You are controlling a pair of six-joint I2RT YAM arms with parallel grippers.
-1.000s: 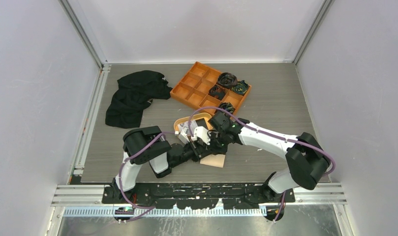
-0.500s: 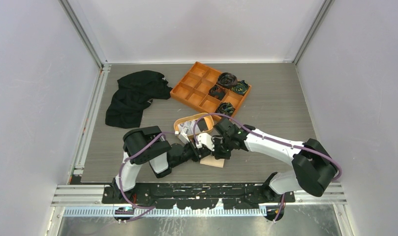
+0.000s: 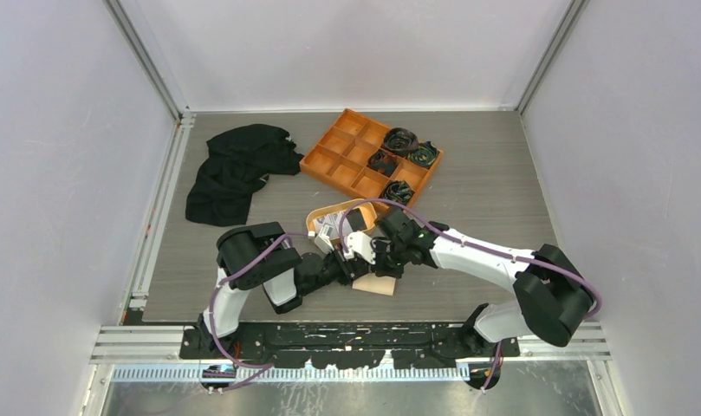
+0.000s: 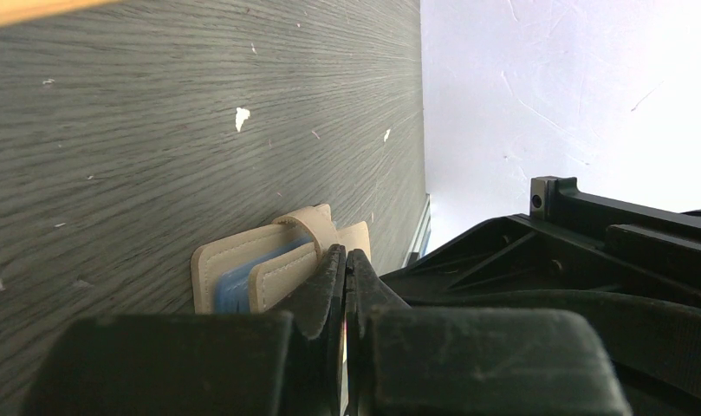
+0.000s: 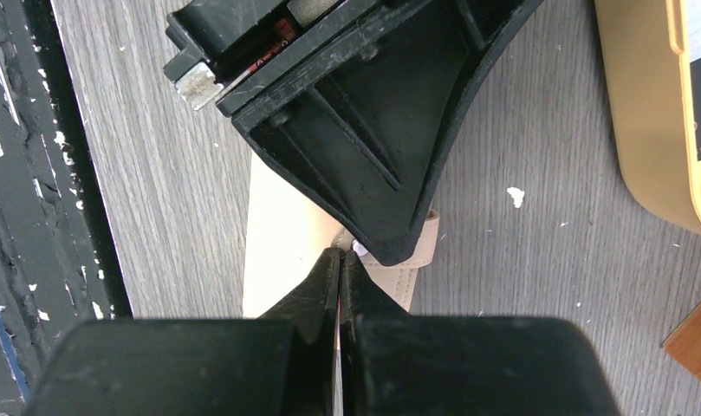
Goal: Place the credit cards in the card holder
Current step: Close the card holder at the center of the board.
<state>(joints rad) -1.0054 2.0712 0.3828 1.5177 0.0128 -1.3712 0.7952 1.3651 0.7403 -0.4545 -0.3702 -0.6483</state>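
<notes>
Meeting low over the near part of a grey wood-grain desk [image 3: 494, 182], two robot arms bolted at its front edge hold their hands almost tip to tip above a small beige card holder [image 3: 381, 284]. The holder lies flat on the desk just ahead of the arm bases, between the two arms. Its snap tab is turned up, and a light blue card [image 4: 234, 284] sits in one of its slots.

The left hand [image 4: 345, 260] is clenched tight with nothing visible between its fingers. Its tips are down at the holder's flap beside the tab.

The right hand [image 5: 340, 258] reaches in from the other side, its fingers pressed together directly over the holder. A pale sliver shows in the seam between them, which may be a card [image 3: 358, 246] in that grip. The wrist view catches it edge-on, so this is hard to confirm. The left hand's black housing fills the space just beyond the right fingertips.

Just behind the hands sits an oval orange dish [image 3: 313, 218] with more credit cards [image 3: 327, 230] lying inside it, partly hidden by the right wrist.

Farther back, a large orange divided tray [image 3: 338, 143] lies at an angle, with dark coiled items [image 3: 403, 139] in several of its right-hand compartments. To its left, a crumpled black cloth [image 3: 234, 169] is spread across the far left of the desk. Plain white walls close in the scene.
</notes>
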